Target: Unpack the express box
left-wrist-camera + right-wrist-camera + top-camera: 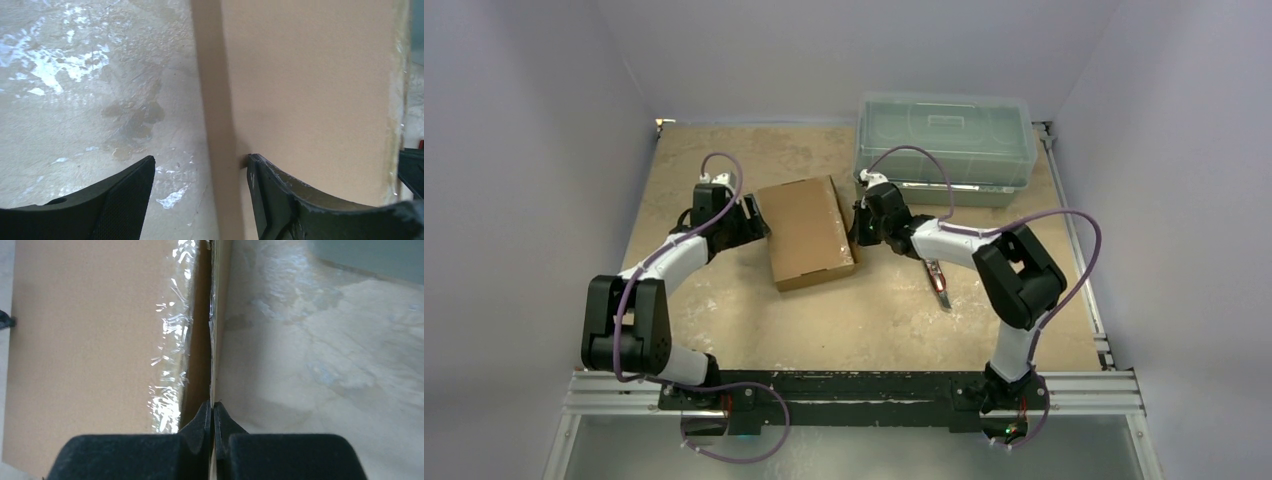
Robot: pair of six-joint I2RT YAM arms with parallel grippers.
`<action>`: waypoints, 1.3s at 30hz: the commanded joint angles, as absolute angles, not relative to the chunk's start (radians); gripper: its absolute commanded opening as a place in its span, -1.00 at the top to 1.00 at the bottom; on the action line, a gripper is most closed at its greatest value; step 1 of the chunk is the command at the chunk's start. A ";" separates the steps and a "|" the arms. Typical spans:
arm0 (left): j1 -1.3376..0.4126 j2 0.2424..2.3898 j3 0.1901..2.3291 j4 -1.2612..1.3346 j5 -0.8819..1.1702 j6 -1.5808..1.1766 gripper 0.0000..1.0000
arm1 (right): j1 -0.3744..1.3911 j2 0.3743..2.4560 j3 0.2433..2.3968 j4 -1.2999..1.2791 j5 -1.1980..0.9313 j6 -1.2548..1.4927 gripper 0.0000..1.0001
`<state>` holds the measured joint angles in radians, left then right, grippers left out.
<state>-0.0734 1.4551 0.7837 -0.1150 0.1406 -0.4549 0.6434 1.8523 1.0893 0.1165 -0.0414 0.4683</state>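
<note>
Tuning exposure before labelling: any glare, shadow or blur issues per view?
Top external: even soft light, express box sharp, faint shadows only. Left wrist: white glare patches on the table, dark shadow band down the box's side, left fingers soft. Right wrist: glints on the clear tape; right fingers near black, detail lost.

A lidded bin (945, 140) stands right of the right fingers (200, 424); a small red item (939, 281) lies in front of them on the table (864, 325).

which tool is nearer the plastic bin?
Right. The right tool sits by the express box on its right edge, close to the bin; the left tool is on its left edge, farther off.
</note>
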 commanded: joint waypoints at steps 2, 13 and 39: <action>-0.065 1.390 0.769 -0.098 0.175 -0.414 -0.36 | 0.709 1.709 1.146 -0.097 0.175 0.378 1.00; -0.068 1.412 0.740 0.009 0.271 -0.450 -0.39 | 0.775 1.679 1.130 -0.117 0.208 0.481 1.00; -0.083 1.509 0.813 -0.126 0.247 -0.394 -0.18 | 0.749 1.878 1.288 -0.017 0.261 0.276 1.00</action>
